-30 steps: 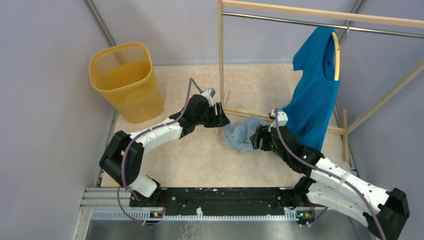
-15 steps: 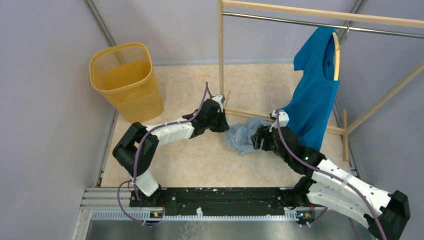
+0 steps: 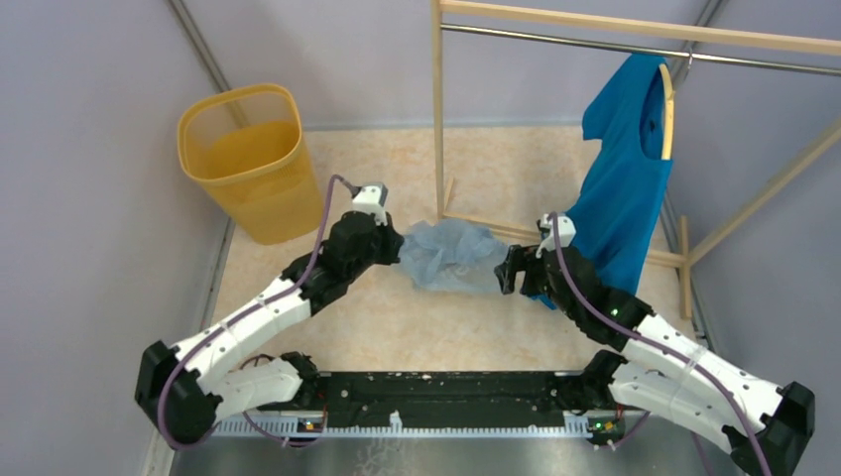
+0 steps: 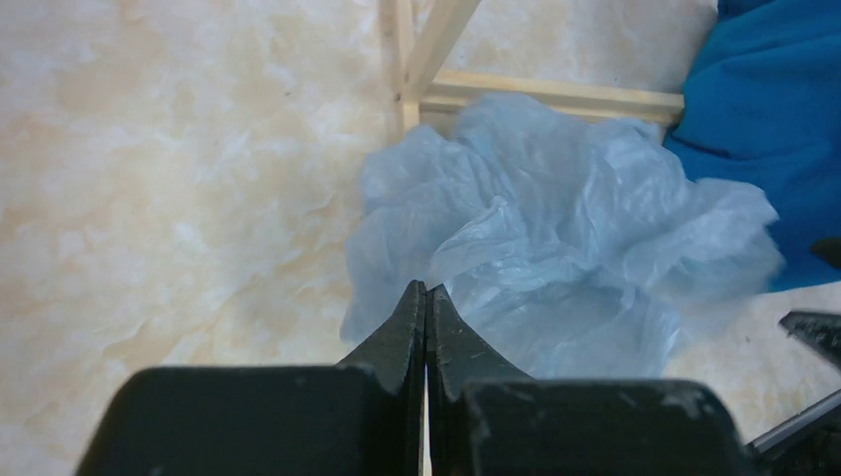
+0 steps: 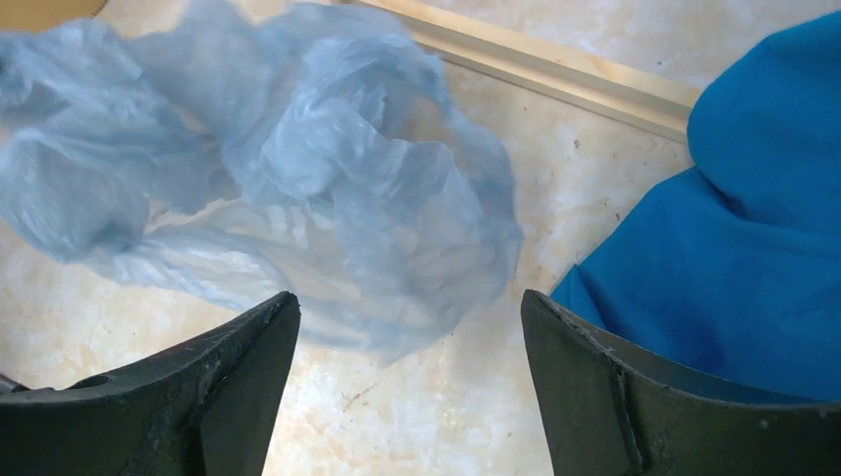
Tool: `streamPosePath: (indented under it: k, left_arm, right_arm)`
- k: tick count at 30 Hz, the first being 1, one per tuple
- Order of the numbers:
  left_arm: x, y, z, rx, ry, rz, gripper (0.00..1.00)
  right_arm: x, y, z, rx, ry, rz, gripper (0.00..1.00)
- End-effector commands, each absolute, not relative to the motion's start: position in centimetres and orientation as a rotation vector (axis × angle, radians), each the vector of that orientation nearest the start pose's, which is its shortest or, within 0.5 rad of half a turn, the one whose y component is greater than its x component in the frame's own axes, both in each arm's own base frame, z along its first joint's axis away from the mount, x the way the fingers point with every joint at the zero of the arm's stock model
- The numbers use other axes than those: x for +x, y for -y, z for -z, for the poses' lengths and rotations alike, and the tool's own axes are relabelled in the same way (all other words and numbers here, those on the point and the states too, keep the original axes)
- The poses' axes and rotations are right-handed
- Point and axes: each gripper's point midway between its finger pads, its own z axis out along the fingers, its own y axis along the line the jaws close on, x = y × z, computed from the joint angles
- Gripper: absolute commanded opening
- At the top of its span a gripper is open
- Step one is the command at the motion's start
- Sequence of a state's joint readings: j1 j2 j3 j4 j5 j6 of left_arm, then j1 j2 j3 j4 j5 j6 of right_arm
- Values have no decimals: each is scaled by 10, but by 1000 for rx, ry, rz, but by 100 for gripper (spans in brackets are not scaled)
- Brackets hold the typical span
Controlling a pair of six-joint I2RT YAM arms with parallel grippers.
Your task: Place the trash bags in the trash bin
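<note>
Left tool (image 4: 425, 291) dragged trash bags (image 3: 451, 255) leftward (pinched shut).

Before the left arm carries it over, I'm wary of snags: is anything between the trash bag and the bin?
Nothing visible. Only bare floor lies between the trash bag and the trash bin. The wooden rack post stands just behind the bag, off that line.

Bright, even diffuse light; soft faint shadows. Right wrist view: trash bags (image 5: 298, 188) edge slightly blurred.
</note>
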State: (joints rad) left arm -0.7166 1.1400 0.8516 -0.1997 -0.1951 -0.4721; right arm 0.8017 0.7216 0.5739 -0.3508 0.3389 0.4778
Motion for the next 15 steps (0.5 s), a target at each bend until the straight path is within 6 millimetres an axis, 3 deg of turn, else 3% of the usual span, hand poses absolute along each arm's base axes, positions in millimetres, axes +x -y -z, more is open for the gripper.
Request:
streamPosePath:
  k: [1,6,8,12,15]
  left_arm:
    - [260,202,-159,126,-2139,492,0]
    - [250,206,-170,118,-2110,584,0]
    - [250,207,-173,120,-2104,588,0]
    - [249,206,-178,120,-2109,589,0]
    - [246,206,-182,123,-2108,601,0]
  right_arm:
    - [224,-185,-197,-147,-2002,-542,84]
    - [218,-231,-237,-310,-1974,-748,86]
    - [216,-254,-250,-378,-1939,-854,81]
    - [209,-308,-233,-488,-1977,-1022,64]
    - [199,-352,-219,-559,-1974,-1073,60]
